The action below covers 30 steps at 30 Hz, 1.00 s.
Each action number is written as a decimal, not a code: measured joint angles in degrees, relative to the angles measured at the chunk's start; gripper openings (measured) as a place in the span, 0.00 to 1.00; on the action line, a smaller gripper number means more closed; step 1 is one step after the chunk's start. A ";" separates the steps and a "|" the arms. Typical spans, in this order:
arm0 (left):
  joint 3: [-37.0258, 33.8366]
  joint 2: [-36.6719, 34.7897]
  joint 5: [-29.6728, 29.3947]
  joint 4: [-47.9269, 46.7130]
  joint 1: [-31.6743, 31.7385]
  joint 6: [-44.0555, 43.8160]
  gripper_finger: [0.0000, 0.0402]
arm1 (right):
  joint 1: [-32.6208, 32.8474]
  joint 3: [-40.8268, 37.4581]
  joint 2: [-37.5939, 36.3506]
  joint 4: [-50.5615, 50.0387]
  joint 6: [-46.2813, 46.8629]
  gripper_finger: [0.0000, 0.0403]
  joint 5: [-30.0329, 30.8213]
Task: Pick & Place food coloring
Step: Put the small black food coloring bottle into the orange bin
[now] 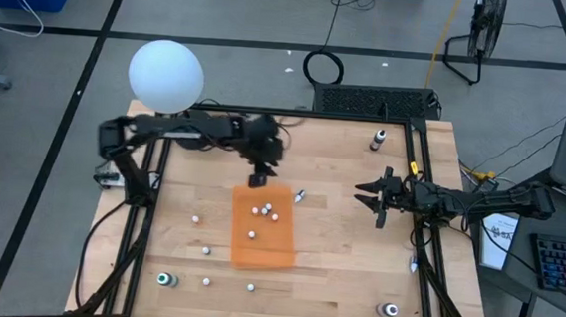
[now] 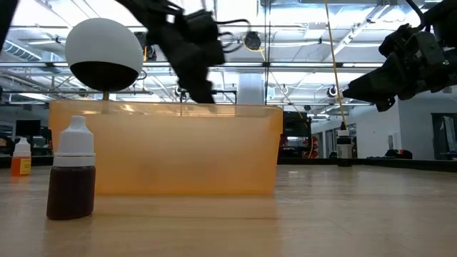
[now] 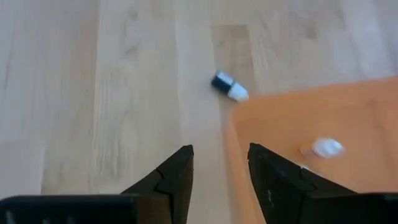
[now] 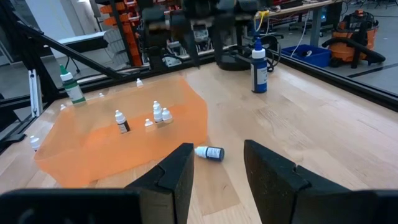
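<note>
Starting at the near edge of the table [image 1: 355, 273]: catching a brown-filled food coloring bottle [image 2: 71, 171] standing upright close to the low camera, out on the bare wood and not yet collected. Moving in, spotting more stray bottles [image 1: 206, 251] dotted between the near edge and the left side of the orange tray [image 1: 276, 253], all well apart from each other. Reaching the tray, sitting mid-table: counting a small cluster of bottles [image 1: 267, 210] already parked inside, toward its far end. Coming now to the left gripper [image 1: 259, 180], hovering right over the tray's far edge with fingers [image 3: 177, 171] spread and nothing between them. Noting a white-topped bottle [image 3: 229, 86] lying on its side just outside the tray's far right corner, close ahead of that gripper. Glancing toward the table's right edge: finding the right gripper [image 4: 217, 144] waiting up off the wood, jaws parted too, gripping nothing. Reading this as the gap between a drop and the next pick, with plenty of bottles to go. Judging the next move: drawing the left gripper back to the left, away from the toppled bottle, leaving it where it lies.
</note>
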 joint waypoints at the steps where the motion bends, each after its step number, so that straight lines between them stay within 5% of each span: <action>1: -2.52 -2.44 0.80 1.11 0.75 -0.85 0.40 | -0.01 0.00 -0.02 -0.17 0.00 0.32 -0.01; 17: -46.27 -45.11 -0.49 45.75 0.48 -14.12 0.40 | 0.01 0.00 0.03 0.13 0.00 0.32 -0.01; 23: -54.47 -55.80 -7.10 47.49 -0.22 -17.73 0.40 | 0.01 0.00 0.01 3.12 2.22 0.32 -0.09; 30: -58.89 -64.51 -8.24 45.61 -0.28 -18.61 0.40 | -0.02 0.00 0.03 7.78 4.81 0.32 1.58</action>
